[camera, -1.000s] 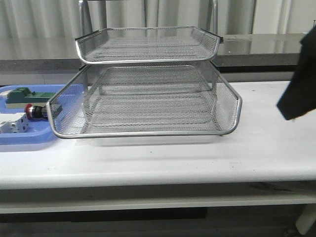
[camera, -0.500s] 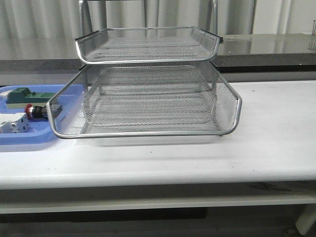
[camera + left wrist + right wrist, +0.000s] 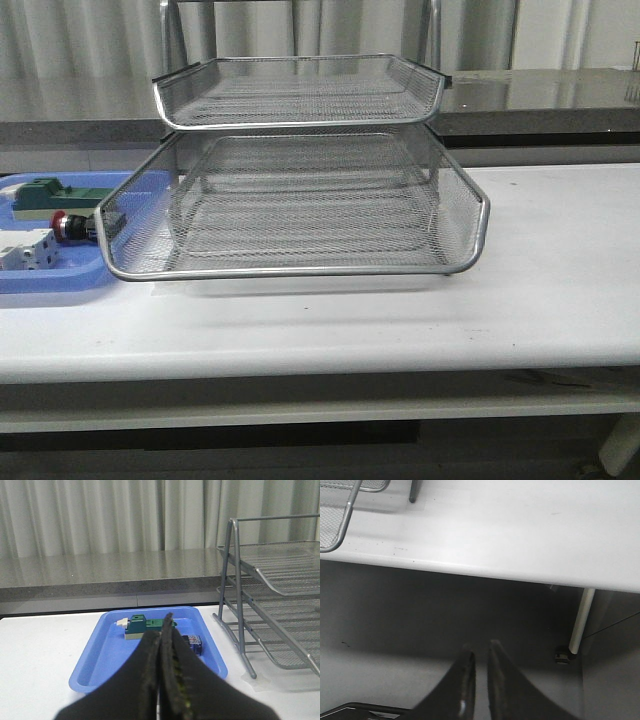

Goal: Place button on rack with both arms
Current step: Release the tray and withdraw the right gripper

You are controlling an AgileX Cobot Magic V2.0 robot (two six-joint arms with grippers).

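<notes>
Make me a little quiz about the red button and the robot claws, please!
1. True or false: the button lies inside the rack.
2. Pick one: the tray under the button is A) green, B) blue, C) yellow.
3. Fill the gap: in the left wrist view, the left claw is ____ (open or shut).

Key: 1 false, it lies in the tray beside the rack; 2 B; 3 shut.
</notes>
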